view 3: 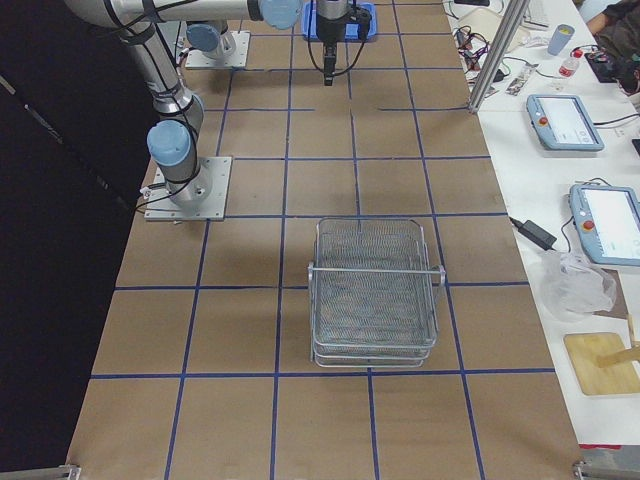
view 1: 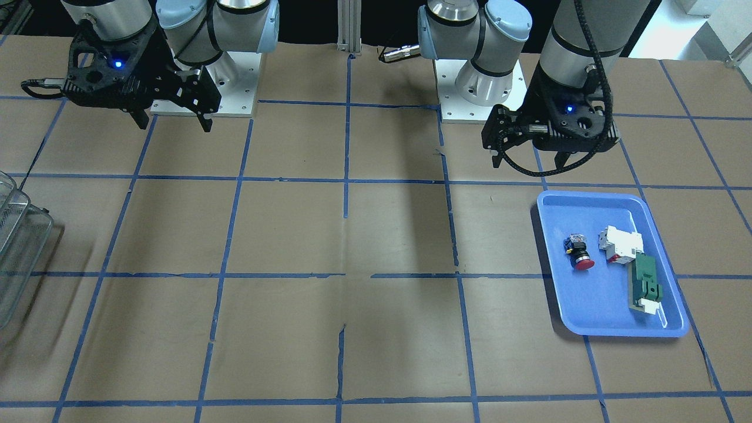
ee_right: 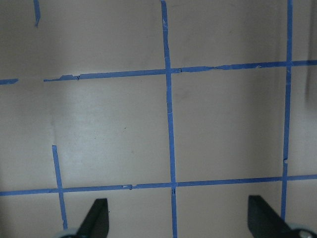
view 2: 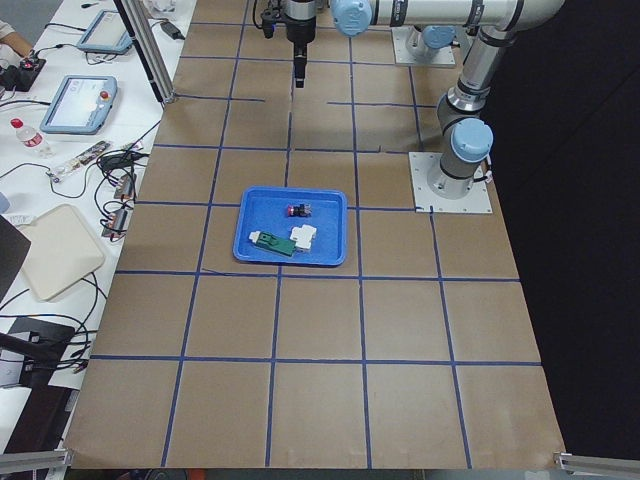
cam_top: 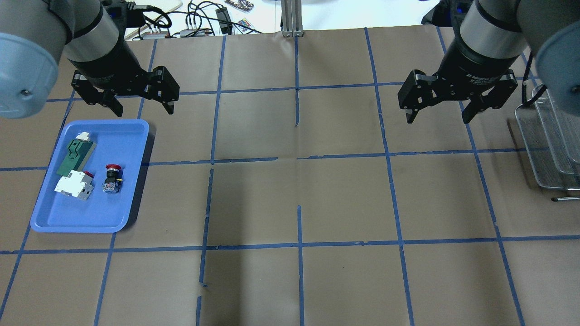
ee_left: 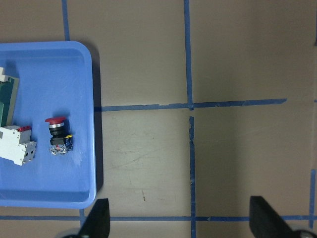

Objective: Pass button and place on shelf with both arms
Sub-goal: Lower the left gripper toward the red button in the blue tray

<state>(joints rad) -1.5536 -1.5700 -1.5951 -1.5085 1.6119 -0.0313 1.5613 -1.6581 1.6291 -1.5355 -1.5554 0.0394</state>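
The button (view 1: pixel 580 254), red cap on a dark body, lies on its side in the blue tray (view 1: pixel 587 201). It also shows in the overhead view (cam_top: pixel 112 177) and in the left wrist view (ee_left: pixel 58 134). My left gripper (cam_top: pixel 145 108) is open and empty. It hangs above the table just past the tray's far edge, and it also shows in the front view (view 1: pixel 529 161). My right gripper (cam_top: pixel 438 118) is open and empty over bare table, left of the wire-mesh shelf (cam_top: pixel 548 140). The shelf stands at the table's right end (view 3: pixel 375 290).
In the tray, a white-and-red block (cam_top: pixel 74 186) and a green flat part (cam_top: pixel 74 154) lie beside the button. The brown table has a blue tape grid. The two arm bases stand at the robot's edge of the table. Cables and tablets lie beyond the far edge.
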